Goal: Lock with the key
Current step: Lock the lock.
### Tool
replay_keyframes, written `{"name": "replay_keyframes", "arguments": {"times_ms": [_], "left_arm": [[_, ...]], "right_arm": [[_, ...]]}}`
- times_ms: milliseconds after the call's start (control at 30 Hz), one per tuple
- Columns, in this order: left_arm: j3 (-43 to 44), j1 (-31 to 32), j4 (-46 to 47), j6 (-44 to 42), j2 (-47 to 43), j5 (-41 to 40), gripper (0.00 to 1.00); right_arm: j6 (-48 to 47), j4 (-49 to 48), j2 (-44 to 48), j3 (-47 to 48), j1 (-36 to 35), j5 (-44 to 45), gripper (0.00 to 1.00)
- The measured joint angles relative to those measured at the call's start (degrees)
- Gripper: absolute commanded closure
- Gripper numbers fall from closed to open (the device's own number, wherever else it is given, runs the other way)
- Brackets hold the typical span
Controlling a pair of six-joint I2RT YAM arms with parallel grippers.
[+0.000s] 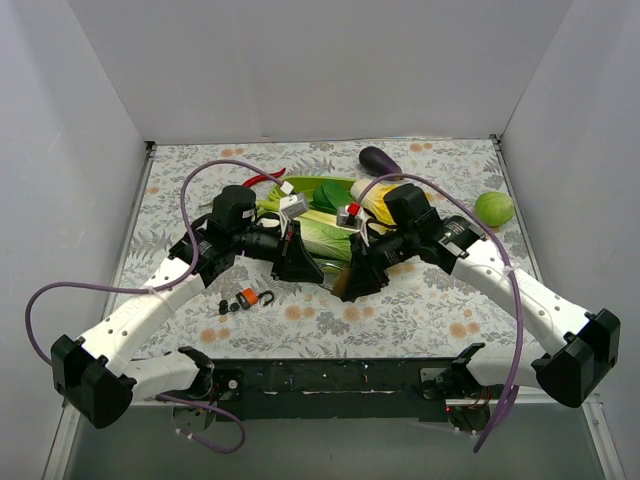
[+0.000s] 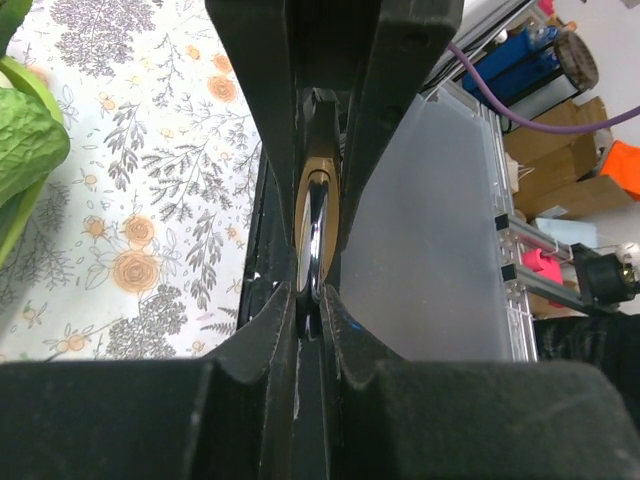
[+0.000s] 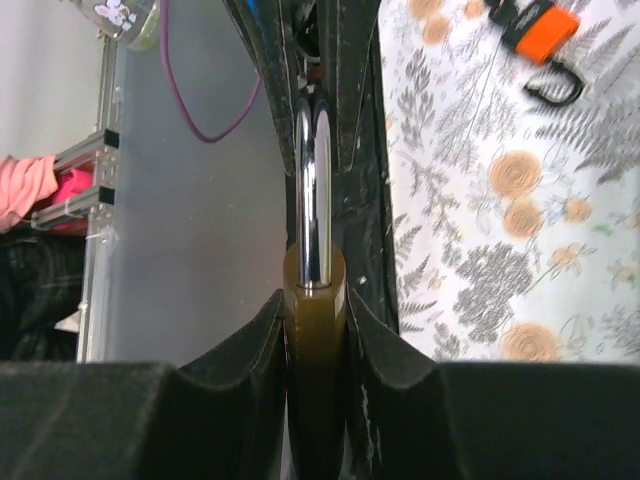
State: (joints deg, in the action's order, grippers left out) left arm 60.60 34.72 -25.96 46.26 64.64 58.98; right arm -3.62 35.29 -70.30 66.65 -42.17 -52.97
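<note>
On the flower-printed surface, left of the middle and toward the near edge, lies a small orange lock with a dark shackle. A few dark bits just beside it are too small to tell. To its right, the left claw reaches toward the centre. The left wrist view shows it narrowed onto the chrome shackle of a brass padlock. The padlock hangs between the two claws above the middle of the surface, lifted off it. The right claw meets it from the right, its fingers pressed against both flat sides of the brass body, the shackle running away into the left claw. Behind the claws, farther off, lie leafy greens and a purple eggplant. A green ball sits well apart by the right edge.
</note>
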Motion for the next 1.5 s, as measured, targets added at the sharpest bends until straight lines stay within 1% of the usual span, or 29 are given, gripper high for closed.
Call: {"name": "replay_keyframes", "arguments": {"times_ms": [200,333,433,600,633,700,733,767,800,967,1067,1200,1267,1333,1500], "left_arm": [[-4.0,1.7,10.1,6.6,1.4,0.0,1.00],[-4.9,2.7,16.8,9.4,1.6,-0.2,1.00],[-4.7,2.2,18.4,10.1,1.4,0.6,1.00],[-2.4,-1.9,17.4,8.7,1.3,2.0,1.00],[-2.1,-2.8,17.2,8.4,1.3,2.1,1.00],[-0.4,-4.0,16.0,7.2,1.5,2.8,1.00],[0.2,-4.4,15.6,6.7,1.6,3.1,1.00],[0.7,-4.8,15.3,6.3,1.7,3.5,1.00],[1.0,-5.1,15.2,6.3,1.7,3.7,1.00],[1.7,-10.3,11.8,7.3,2.6,4.3,1.00],[3.0,-11.9,11.5,8.3,3.9,4.0,1.00],[3.1,-12.2,12.8,11.0,3.9,4.1,1.00],[3.1,-12.1,14.6,13.3,3.9,4.6,1.00],[3.0,-12.1,16.8,15.6,3.9,5.0,1.00],[3.0,-12.1,22.0,20.8,3.9,5.9,1.00]], "right_arm": [[-0.2,4.3,-2.0,0.0,-0.7,0.2,0.99],[-1.4,4.0,-3.0,0.0,-2.5,0.3,0.99],[-2.5,2.2,-3.0,0.0,-2.8,0.5,0.99],[-3.1,-4.0,-3.0,0.0,-0.5,0.2,0.99],[-3.3,-5.4,-2.9,0.0,0.0,0.1,0.96],[-3.7,-7.5,-2.6,0.0,0.8,-0.1,0.76],[-3.8,-8.3,-2.4,0.0,1.1,-0.2,0.57],[-4.0,-8.9,-2.1,0.0,1.5,-0.4,0.51],[-4.3,-9.2,-2.0,0.1,2.0,-0.6,0.49],[-6.4,-6.8,0.6,0.8,7.9,0.0,0.47],[-8.3,-4.2,1.9,1.0,10.2,0.3,0.46],[-9.6,-2.1,2.5,1.0,11.4,0.3,0.38],[-8.8,-2.6,2.5,0.9,11.4,0.2,0.36],[-7.1,-4.4,2.6,0.5,11.4,-0.2,0.36],[-2.1,-10.9,2.7,-1.7,11.4,-2.3,0.41]]}}
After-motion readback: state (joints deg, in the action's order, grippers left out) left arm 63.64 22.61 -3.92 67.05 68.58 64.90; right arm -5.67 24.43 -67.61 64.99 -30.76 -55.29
